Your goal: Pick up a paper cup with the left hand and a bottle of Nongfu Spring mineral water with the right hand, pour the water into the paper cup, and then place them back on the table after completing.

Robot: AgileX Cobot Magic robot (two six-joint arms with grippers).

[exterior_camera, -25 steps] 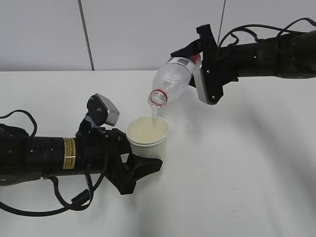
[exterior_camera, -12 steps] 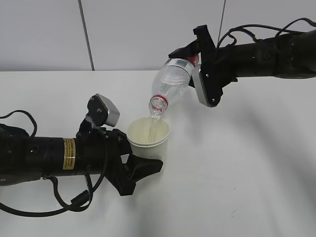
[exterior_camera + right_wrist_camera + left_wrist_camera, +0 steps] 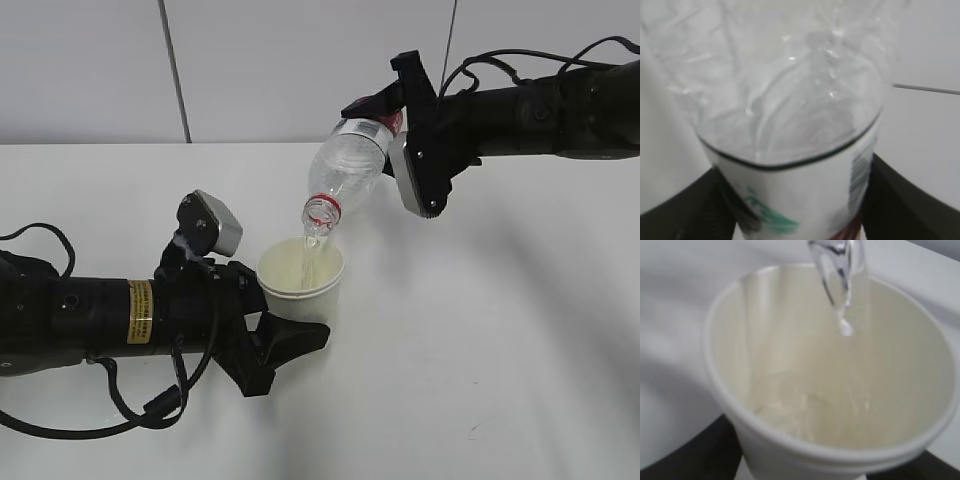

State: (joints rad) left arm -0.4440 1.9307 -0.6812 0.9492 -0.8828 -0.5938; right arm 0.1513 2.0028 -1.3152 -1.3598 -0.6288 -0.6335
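Observation:
My left gripper (image 3: 285,330) is shut on the white paper cup (image 3: 300,281), which stands upright just left of the table's middle. In the left wrist view the cup (image 3: 790,450) fills the frame, cream inside, with a stream of clear water (image 3: 840,285) falling into it. My right gripper (image 3: 395,130) is shut on the clear water bottle (image 3: 350,165), tilted mouth-down to the left above the cup, its red neck ring (image 3: 322,210) over the rim. In the right wrist view the bottle (image 3: 790,100) shows its white label between the black fingers (image 3: 910,200).
The white table (image 3: 500,350) spreads out to the right and front of the cup. A grey wall (image 3: 300,60) with a dark vertical seam stands behind. Black cables (image 3: 120,420) trail from the left arm at the front left.
The bottle has tipped a little more over the cup; water keeps streaming into it. The left arm and cup have hardly moved.

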